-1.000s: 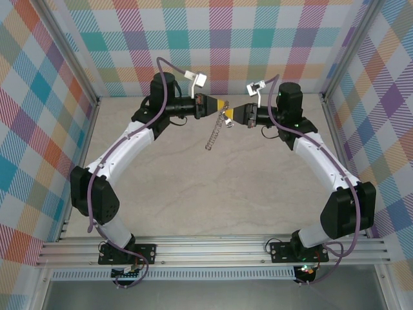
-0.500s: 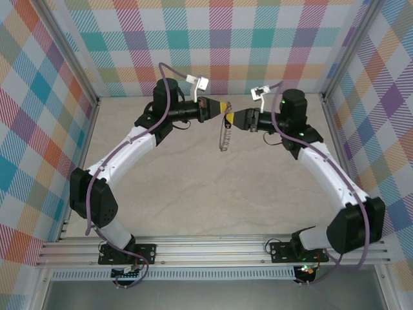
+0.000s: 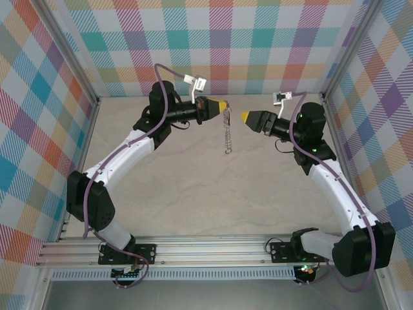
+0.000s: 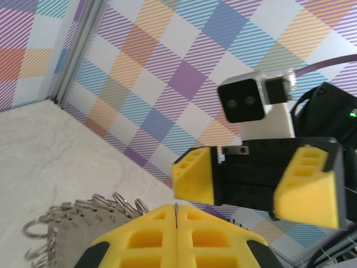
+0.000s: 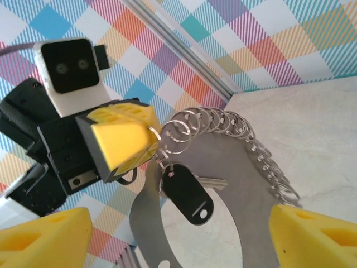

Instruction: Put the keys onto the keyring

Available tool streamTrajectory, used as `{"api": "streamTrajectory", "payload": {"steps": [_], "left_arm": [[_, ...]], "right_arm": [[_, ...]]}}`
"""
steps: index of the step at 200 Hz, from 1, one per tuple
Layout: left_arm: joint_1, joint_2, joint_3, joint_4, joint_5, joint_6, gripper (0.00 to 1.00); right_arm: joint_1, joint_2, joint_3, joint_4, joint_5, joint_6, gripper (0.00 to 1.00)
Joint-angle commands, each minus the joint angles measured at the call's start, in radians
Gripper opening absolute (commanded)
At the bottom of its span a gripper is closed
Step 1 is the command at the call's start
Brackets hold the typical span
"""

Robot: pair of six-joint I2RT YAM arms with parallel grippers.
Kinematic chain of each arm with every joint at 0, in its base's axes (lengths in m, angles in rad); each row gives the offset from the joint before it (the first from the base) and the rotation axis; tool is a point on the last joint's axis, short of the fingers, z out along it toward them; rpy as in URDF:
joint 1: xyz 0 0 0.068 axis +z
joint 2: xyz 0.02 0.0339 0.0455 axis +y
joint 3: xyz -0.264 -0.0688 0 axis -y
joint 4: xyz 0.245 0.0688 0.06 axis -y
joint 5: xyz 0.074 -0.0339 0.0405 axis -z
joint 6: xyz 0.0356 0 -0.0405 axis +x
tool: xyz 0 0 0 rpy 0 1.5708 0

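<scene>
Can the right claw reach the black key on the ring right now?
Probably yes: the right claw is open and faces the black-headed key, which dangles from the keyring beside the left claw, with nothing between.

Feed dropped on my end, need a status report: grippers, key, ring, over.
Left gripper shut on keyring, ring dangling. Right gripper open, apart from it. Key hangs on a ring loop. No obstruction seen.
</scene>
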Motion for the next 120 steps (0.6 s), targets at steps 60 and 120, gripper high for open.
{"api": "streamTrajectory", "payload": {"steps": [60, 120], "left_arm": [[-0.004, -0.049, -0.024, 0.143, 0.055, -0.011, 0.0], [-0.004, -0.033, -0.019, 0.158, 0.049, -0.024, 0.0]], "right_arm": [[0.001, 0.094, -0.022, 0.326, -0.009, 0.258, 0.43], [0.078, 0.144, 0.035, 0.309, -0.019, 0.227, 0.31]]}}
